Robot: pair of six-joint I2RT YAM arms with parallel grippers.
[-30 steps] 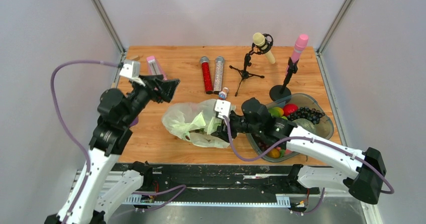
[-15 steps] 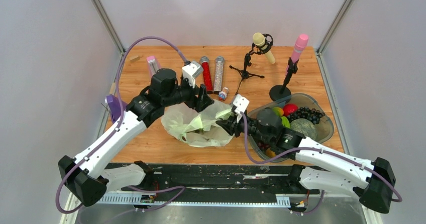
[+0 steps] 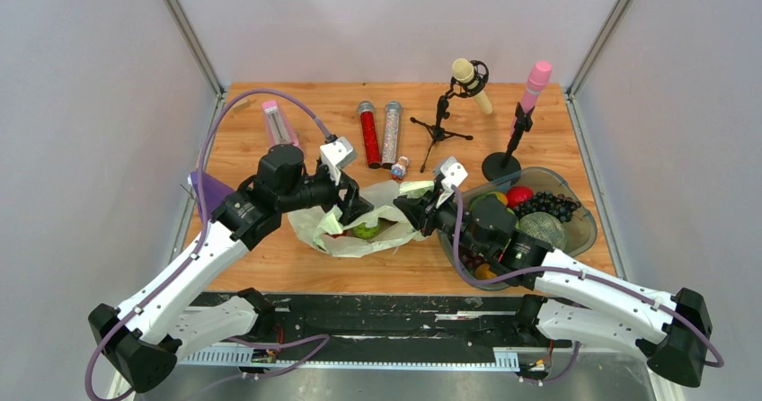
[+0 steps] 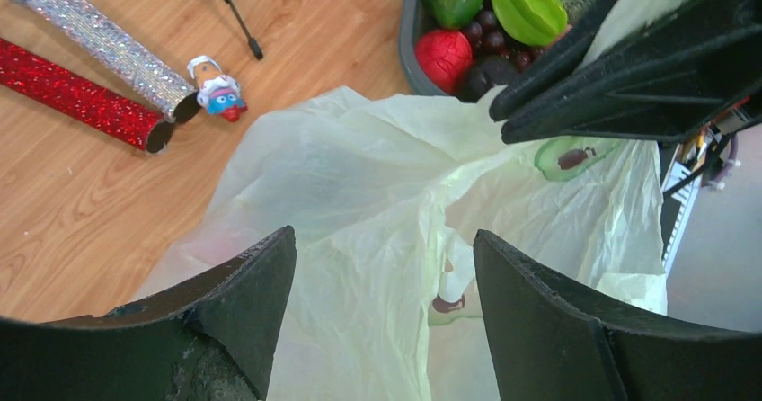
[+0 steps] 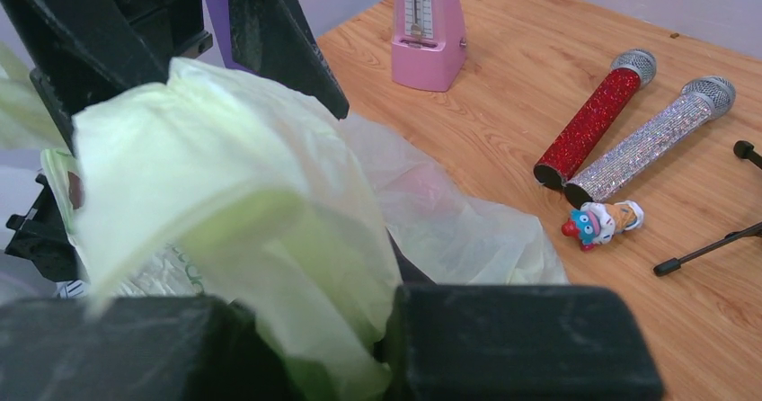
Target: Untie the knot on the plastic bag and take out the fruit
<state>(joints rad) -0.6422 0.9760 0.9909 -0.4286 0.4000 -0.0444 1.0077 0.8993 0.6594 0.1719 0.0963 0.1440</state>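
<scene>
While looking down on the table [image 3: 270, 257], noted the bag [image 3: 310, 226] crumpled at mid-table, just left of the bin [image 3: 591, 228]. Saw the right gripper [image 3: 415, 212] clamped tight on the bag's lifted right edge, with film bunched between its fingers [image 5: 521, 338], and the left gripper [image 3: 358, 212] spread wide just above the bag's left side, gripping nothing, its fingers [image 4: 539, 329] either side of the film. Spotted a green fruit [image 3: 366, 231] inside the bag's opened mouth, between the two grippers; could not make out a second fruit for certain through the film.
</scene>
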